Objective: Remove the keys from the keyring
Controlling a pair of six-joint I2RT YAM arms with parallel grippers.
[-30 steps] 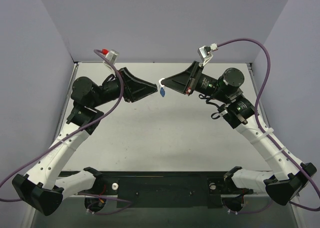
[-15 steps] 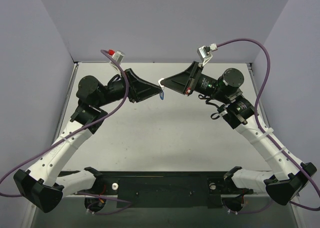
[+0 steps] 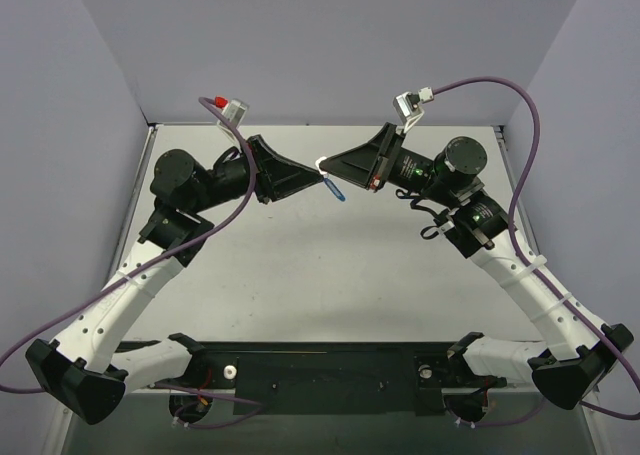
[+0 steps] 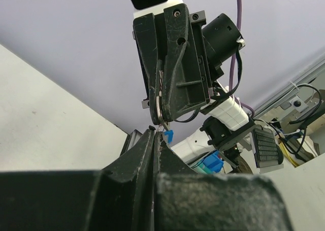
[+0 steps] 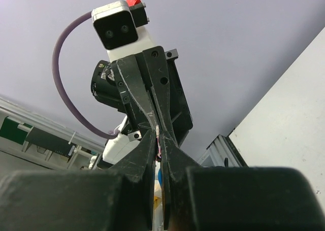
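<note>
Right gripper (image 3: 326, 165) clamps the keyring (image 4: 160, 105) in mid-air above the table (image 3: 300, 275). Left gripper (image 3: 320, 178) meets it tip to tip, jaws shut. A blue tag (image 3: 336, 188) dangles below. The keys are too tiny to see; probably none is off yet.

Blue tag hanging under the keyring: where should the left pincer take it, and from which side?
Probably the blue tag's upper end, next to the ring, approached from the left pincer's own side. The tag hangs below the keyring, which the right pincer clamps, so that end is close to the left pincer's tips.
</note>
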